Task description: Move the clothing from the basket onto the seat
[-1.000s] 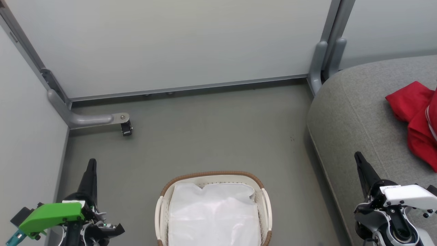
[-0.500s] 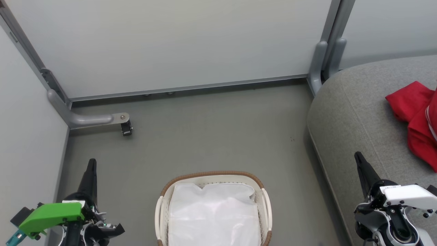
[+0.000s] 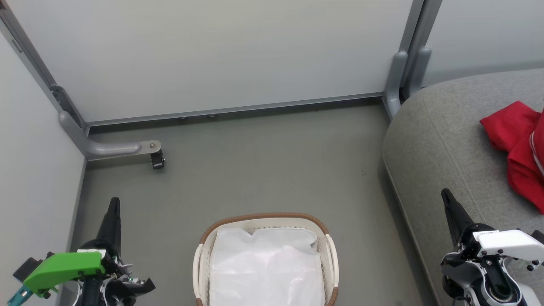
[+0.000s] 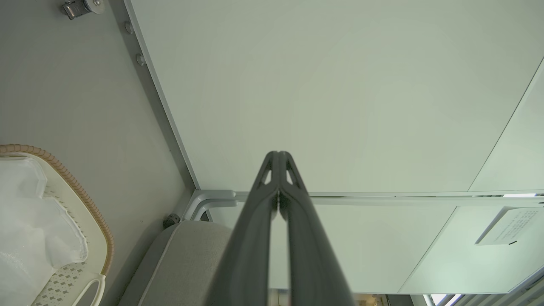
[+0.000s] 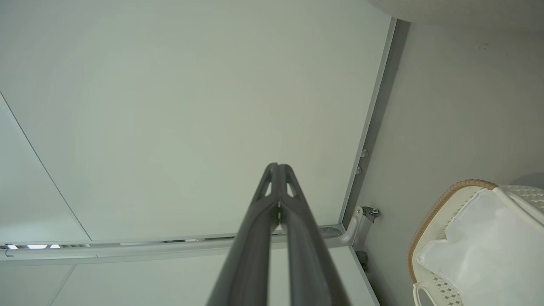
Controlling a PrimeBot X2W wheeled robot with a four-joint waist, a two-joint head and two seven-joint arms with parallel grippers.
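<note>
Two end effectors, both with fingers pressed together and holding nothing: left end effector (image 3: 114, 206) at the head view's lower left, right end effector (image 3: 447, 199) at lower right (over the seat (image 3: 442, 140) edge). The clothing (image 3: 516, 144) lies on the seat at the right edge. The basket (image 3: 263, 217), bottom centre, holds a white sheet (image 3: 265, 267).

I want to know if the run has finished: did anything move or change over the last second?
Nothing visibly changed. The clothing lies on the seat as before, and the basket on the floor holds just the white sheet. The left gripper and right gripper are in the same places, jaws shut and holding nothing.
</note>
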